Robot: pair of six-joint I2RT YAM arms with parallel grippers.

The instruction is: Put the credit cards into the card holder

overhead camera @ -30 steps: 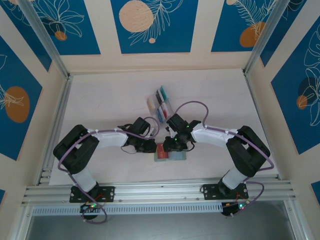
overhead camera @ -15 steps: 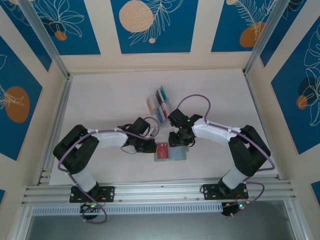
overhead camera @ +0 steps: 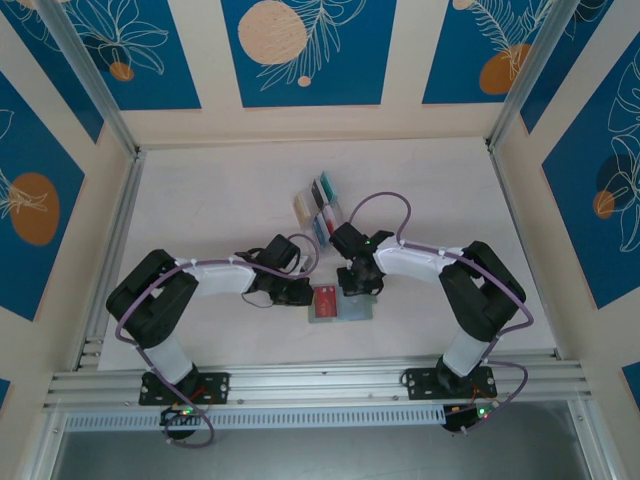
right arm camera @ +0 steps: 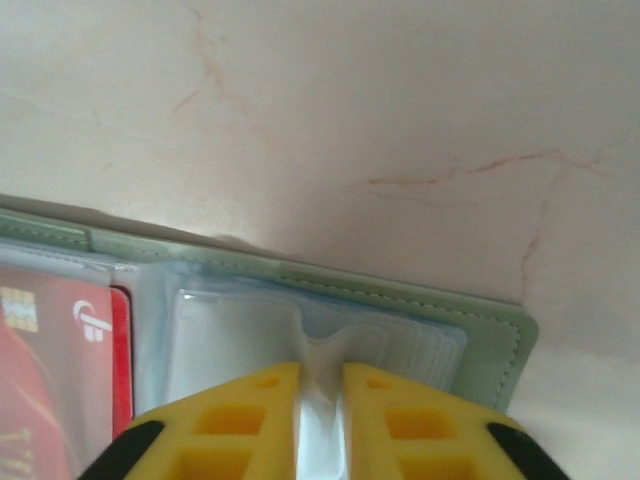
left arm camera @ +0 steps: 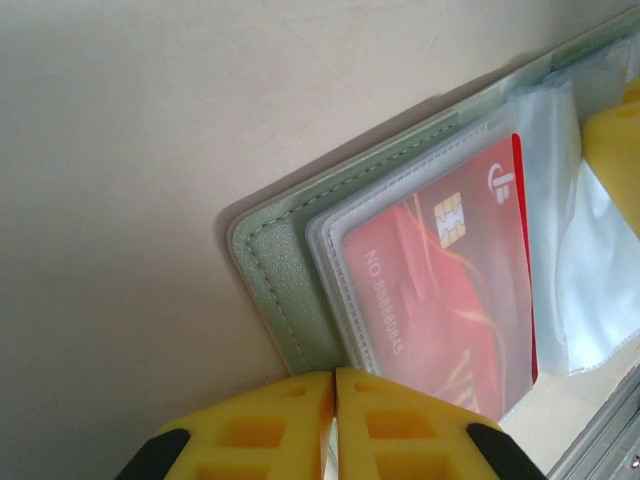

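Card holder open flat, red card pocketed | left gripper closed empty, apparently pinning cover | right gripper pinching clear sleeve, likely spreading it | other credit cards wait in clear rack.

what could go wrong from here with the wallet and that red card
1. The right gripper seems to pinch a clear sleeve of the card holder; lifting could drag the whole holder or crease the sleeve.
2. The red card shows a bare edge at its pocket mouth, so a tilt might slide it out.
3. The left gripper sits shut at the holder's edge, perhaps not pinning it.
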